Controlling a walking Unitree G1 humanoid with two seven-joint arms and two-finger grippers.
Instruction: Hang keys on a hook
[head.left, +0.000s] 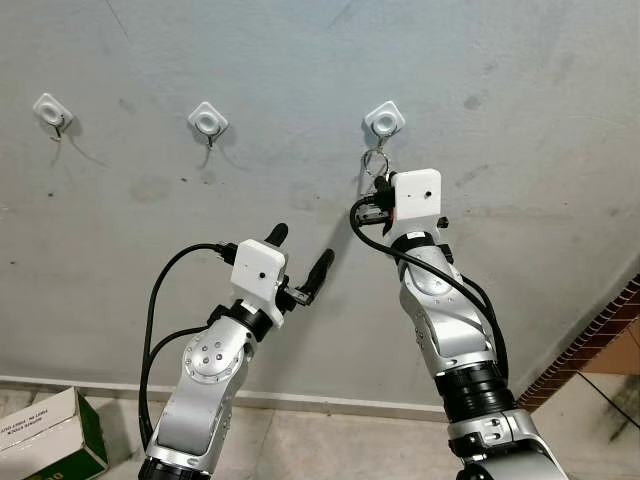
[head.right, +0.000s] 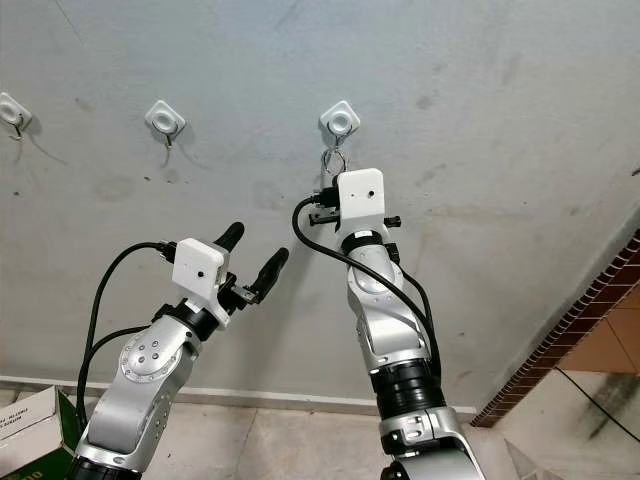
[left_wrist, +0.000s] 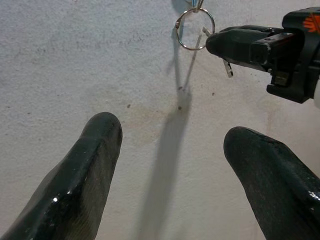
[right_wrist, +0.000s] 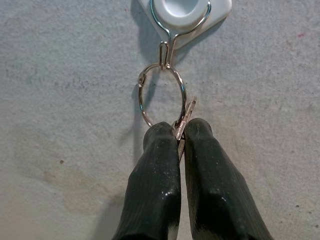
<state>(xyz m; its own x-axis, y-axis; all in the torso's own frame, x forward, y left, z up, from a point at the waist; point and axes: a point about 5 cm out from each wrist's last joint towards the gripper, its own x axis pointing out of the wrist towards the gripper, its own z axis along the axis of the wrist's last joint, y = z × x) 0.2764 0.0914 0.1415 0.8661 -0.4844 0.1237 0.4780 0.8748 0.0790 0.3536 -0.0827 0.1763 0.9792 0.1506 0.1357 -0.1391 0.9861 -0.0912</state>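
Keys (right_wrist: 184, 120) of thin flat metal hang from a split ring (right_wrist: 161, 95), and the set looks light, stiff and slick; a pinch on the flat faces of a blade, where the black fingers can press broadly, seems the safest hold, since the round wire of the ring would likely roll or slide out of a grip. The right gripper (right_wrist: 180, 134) is raised to the grey wall and its two fingers are pressed together on the key blade just below the ring. The ring is a bright silver loop with a small clasp on one side, and its top appears already threaded through the wire hook (right_wrist: 172, 35) that drops from a white diamond-shaped wall mount (head.left: 385, 118), the rightmost of three such mounts on the wall. Only a sliver of key shows between the fingertips, so how many keys there are cannot be told. The left gripper (head.left: 300, 262) is held up near the wall, lower and to the left of the keys, with its fingers spread wide and nothing between them. Releasing should be gentle, as so light a thing may swing on the hook.
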